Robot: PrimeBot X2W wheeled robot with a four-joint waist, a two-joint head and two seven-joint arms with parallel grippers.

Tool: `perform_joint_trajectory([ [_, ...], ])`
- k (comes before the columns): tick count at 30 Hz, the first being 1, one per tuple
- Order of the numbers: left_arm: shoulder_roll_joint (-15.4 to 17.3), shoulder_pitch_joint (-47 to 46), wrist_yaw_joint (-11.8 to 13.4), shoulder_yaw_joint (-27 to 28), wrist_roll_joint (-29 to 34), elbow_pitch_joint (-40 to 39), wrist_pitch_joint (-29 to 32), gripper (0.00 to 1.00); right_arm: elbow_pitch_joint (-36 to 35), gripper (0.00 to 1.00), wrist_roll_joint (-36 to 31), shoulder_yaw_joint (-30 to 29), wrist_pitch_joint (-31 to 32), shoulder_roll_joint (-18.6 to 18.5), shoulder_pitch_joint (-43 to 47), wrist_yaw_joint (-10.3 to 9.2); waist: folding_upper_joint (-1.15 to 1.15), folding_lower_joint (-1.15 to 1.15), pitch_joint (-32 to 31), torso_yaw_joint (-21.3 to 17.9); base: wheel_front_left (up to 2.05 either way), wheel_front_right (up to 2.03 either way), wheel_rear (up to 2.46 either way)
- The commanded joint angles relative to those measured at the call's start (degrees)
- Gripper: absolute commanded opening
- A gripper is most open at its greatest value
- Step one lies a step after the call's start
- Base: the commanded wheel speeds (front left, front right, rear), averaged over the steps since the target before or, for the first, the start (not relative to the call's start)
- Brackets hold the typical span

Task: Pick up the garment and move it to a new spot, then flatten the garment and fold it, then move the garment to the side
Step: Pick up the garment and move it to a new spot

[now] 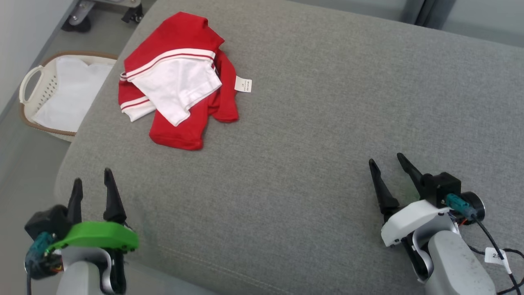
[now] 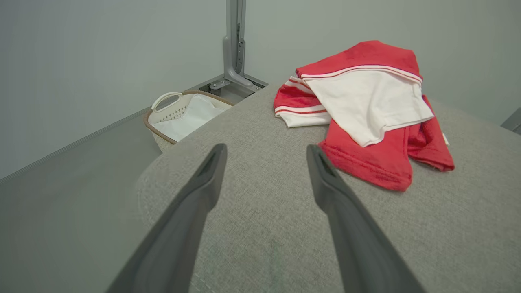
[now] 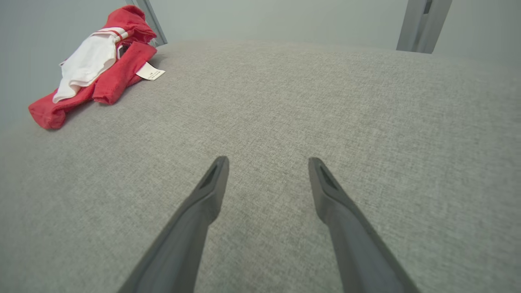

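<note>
A crumpled red garment with white panels and red-and-white striped trim [image 1: 180, 82] is lying in a loose heap on a wide grey woven-fabric cushion [image 1: 307, 123], toward 11 o'clock in the head view and close to the cushion's far left edge. A small white care label [image 1: 243, 84] is sticking out flat on the fabric at the heap's 3 o'clock side.

The left gripper [image 1: 92, 175], with its green housing, is hovering at 7 o'clock over the near left corner of the cushion. Its two dark fingers are standing apart with nothing between them. In its wrist view the left gripper [image 2: 266, 147] is pointing across bare fabric, with the garment [image 2: 366, 110] sitting at 1 o'clock beyond the fingertips, apart from them.

The right gripper [image 1: 386, 159], with its white housing, is hanging at 4 o'clock, well apart from the garment, its fingers likewise spread and holding nothing. From its wrist view the right gripper [image 3: 268, 160] is facing open cushion, and the garment [image 3: 93, 65] is lying far off at 10 o'clock.

A cream perforated plastic laundry basket with white cloth inside [image 1: 28, 82] is sitting on the floor at 9 o'clock, beside the cushion.
</note>
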Motion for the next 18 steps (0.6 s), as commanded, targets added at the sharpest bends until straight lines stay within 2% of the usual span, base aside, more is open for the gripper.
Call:
perform_joint_trajectory([
  [1, 0.8, -3.6, -0.4, 0.5, 0.4, 0.5, 0.0, 1.00, -0.6, 1.00, -0.9, -0.6, -0.3, -0.4, -1.2, -0.11, 0.00, 0.00, 4.4, -3.0, 0.00, 0.00, 0.00],
  [4, 3.1, -8.5, -0.4, -1.2, -1.5, 1.3, 0.0, 1.00, -1.9, 1.00, -2.0, -1.2, -0.3, -0.3, -2.5, -0.11, 0.00, 0.00, 6.9, -4.2, 0.00, 0.00, 0.00],
  [13, 15.6, -22.4, -0.5, -11.1, -12.3, 4.0, 0.0, 1.00, -5.5, 1.00, -2.4, -0.8, -0.2, -0.4, -6.7, -0.11, 0.00, 0.00, 13.9, -8.4, 0.00, 0.00, 0.00],
  [18, 20.1, -27.8, -0.4, -19.1, -18.3, 8.0, 0.0, 1.00, -6.2, 1.00, -2.1, -0.7, -0.1, -0.6, -8.3, -0.12, 0.00, 0.00, 16.7, -10.9, 0.00, 0.00, 0.00],
])
